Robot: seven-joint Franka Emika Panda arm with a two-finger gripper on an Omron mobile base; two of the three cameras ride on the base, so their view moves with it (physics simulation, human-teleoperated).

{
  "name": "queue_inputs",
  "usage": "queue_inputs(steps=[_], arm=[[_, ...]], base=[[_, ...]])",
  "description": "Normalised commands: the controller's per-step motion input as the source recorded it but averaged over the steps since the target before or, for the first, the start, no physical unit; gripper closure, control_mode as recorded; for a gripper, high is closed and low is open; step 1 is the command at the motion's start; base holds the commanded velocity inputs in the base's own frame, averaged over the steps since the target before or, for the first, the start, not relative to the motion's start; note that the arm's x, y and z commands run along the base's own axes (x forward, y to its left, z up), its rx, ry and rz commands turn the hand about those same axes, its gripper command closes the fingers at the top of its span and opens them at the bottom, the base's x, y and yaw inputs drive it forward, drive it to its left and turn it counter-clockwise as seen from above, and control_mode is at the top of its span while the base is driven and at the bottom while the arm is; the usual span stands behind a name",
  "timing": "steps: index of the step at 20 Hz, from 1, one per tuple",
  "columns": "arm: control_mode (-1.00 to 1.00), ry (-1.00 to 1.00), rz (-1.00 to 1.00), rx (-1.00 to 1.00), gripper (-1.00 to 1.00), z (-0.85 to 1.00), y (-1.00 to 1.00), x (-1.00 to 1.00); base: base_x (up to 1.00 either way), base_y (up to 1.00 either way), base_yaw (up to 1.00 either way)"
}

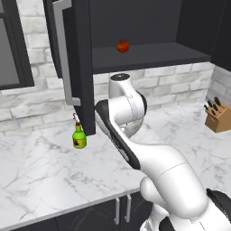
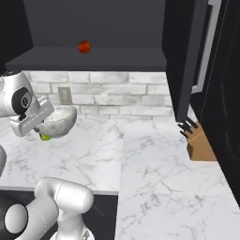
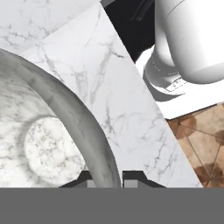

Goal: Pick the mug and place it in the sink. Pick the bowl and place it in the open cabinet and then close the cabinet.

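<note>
The jaws pinch the rim of the stone-look bowl point(image 2: 57, 122) above the worktop point(image 2: 154, 168); it should rise level onto the open cabinet point(image 2: 89, 58) shelf.

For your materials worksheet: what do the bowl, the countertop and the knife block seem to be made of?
Bowl: looks like polished stone, speckled grey-white. Countertop: looks like marble, white with grey veins, smooth. Knife block: probably wood, plain tan and matte.

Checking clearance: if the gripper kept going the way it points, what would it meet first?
Likely the marble counter, which lies ahead past the bowl rim clamped in the gripper; depth is unclear.
</note>
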Motion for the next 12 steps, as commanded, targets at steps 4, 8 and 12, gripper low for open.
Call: queue_inputs(steps=[4,8,12], arm=[[1.00,0.00,0.00,0.00,1.00,0.00,0.00,0.00],[1.00,0.00,0.00,0.00,1.00,0.00,0.00,0.00],[1.00,0.00,0.00,0.00,1.00,0.00,0.00,0.00]], base=[[0.46,-0.74,-0.61],[0.27,-0.35,-0.77],[0.37,-0.14,-0.74]])
